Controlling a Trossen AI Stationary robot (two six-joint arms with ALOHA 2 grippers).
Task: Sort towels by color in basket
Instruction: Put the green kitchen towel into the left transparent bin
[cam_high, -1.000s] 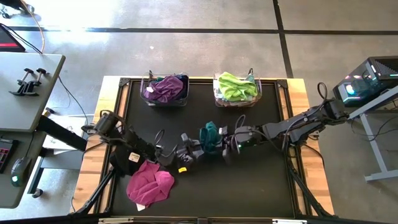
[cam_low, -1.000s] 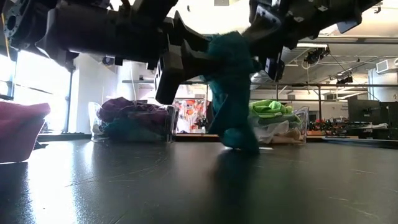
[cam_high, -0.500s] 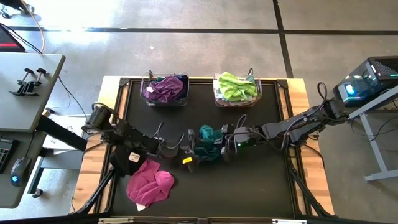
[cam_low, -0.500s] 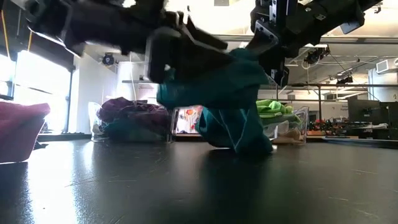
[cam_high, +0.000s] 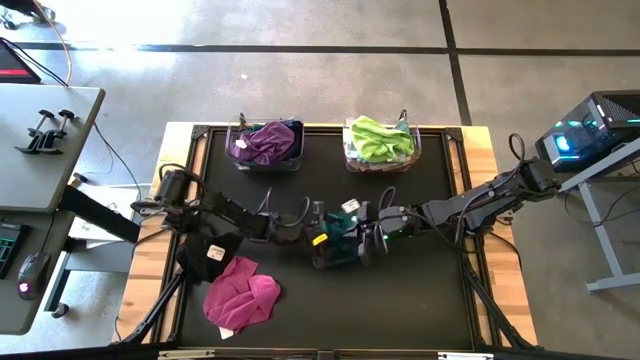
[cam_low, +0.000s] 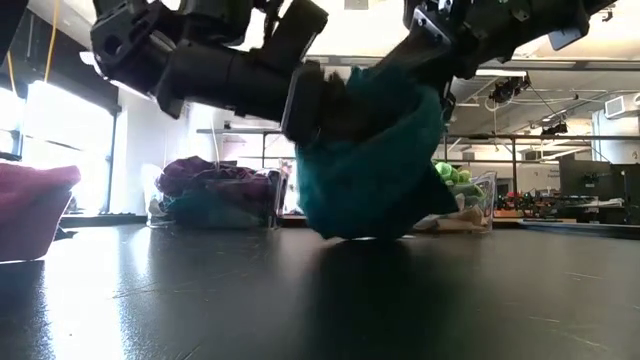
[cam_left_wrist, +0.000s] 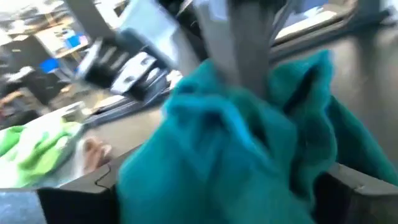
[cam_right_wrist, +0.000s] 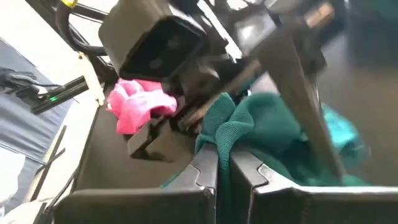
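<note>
A teal towel (cam_high: 340, 246) sits bunched at the table's middle, between my two grippers. Its underside (cam_low: 355, 228) rests on the black tabletop. My right gripper (cam_high: 360, 238) comes in from the table's right and is shut on the towel. My left gripper (cam_high: 322, 240) reaches in from the left, nearly level. It is open wide, with the teal bunch (cam_left_wrist: 249, 143) filling the gap between its fingers. A magenta towel (cam_high: 242, 300) lies on the table at the near left. My left gripper is open around the towel's left side, and cloth lies against the inner faces of both fingers (cam_left_wrist: 348, 186). It comes in about level from the table's left. My right gripper pinches an upright fold of the towel (cam_right_wrist: 225, 140) between its two shut fingers. It slants down from the table's right. The towel hangs below it, bunched, with its bottom on the table.
Two clear baskets stand at the far edge. The left basket (cam_high: 240, 158) holds purple and dark towels (cam_high: 265, 142). The right basket (cam_high: 348, 158) holds lime green towels (cam_high: 380, 138). The near right of the black tabletop (cam_high: 420, 300) is bare.
My left gripper has gone toward the table's right edge, up to the teal towel, rolling as it went; the towel now sits between its fingers. The towel, which hung narrow from my right gripper, is now bunched wide and low on the table.
</note>
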